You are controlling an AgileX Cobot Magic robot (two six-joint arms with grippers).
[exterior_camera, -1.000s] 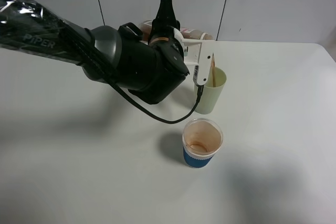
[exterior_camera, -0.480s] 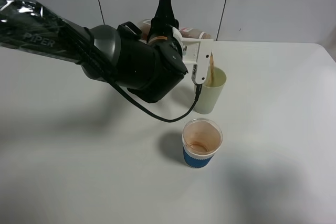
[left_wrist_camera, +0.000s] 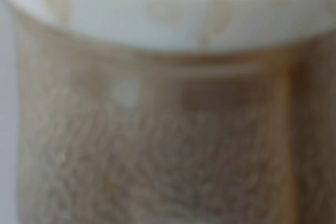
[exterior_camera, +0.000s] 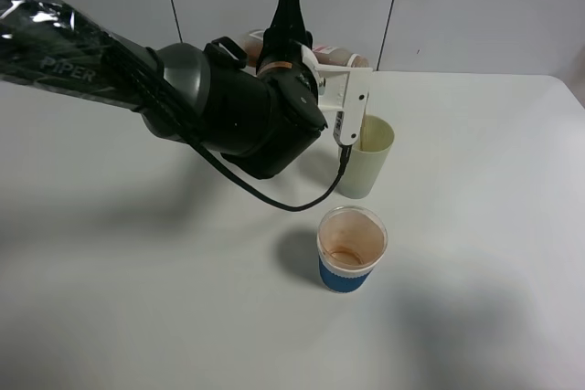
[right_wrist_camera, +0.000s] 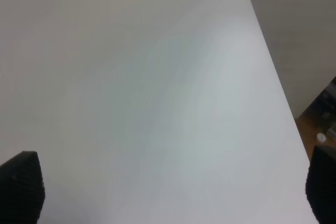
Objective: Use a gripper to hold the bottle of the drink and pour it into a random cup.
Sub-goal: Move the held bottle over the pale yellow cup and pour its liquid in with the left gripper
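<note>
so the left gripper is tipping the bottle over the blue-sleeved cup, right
Wrong cup. The left gripper is tipping the bottle over the pale green cup; the blue-sleeved cup stands apart, nearer the camera. The exterior high view shows it.

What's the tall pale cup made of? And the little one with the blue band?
The tall pale cup looks like matte plastic: plain, opaque, even yellowish-green wall. The short cup seems opaque paper, with brown residue showing through its open top; its blue band may be paper or print.
</note>
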